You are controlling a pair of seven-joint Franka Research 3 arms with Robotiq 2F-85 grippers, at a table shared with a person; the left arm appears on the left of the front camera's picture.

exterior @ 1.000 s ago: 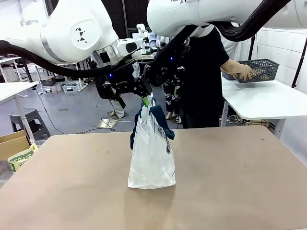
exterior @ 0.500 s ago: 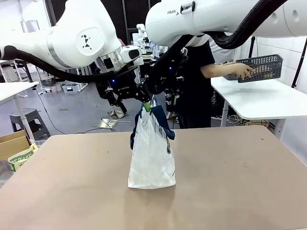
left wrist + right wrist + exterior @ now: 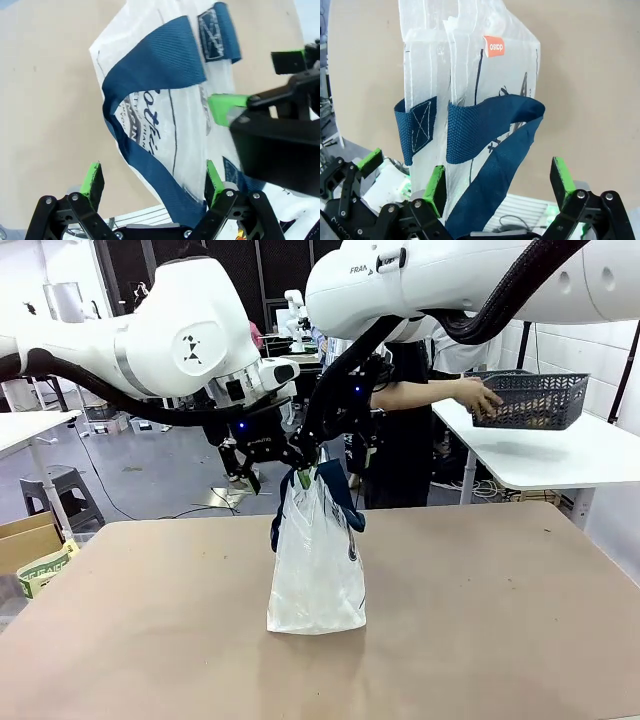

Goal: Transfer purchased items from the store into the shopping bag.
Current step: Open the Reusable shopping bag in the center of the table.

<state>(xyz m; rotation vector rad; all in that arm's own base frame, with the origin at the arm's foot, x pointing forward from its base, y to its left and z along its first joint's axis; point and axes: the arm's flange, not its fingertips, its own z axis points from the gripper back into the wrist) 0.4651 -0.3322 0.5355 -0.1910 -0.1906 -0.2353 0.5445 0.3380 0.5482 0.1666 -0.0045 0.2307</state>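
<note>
basket shifted in person's hand; shopping bag unmoved.
it stands upright mid tabletop: light, floppy film, so I'd grip the navy straps. left claw and right claw both spread wide at its top, holding nothing.

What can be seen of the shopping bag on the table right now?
The shopping bag is crinkled, translucent whitish plastic, with dark navy woven strap handles stitched to its walls, a navy printed logo on one side and a small orange tag near the top edge. It stands upright on the tan table, handles drooping down its sides. The left gripper and right gripper, both open, straddle its top, each with a strap between its fingers; whether any pad touches it is unclear.
</note>
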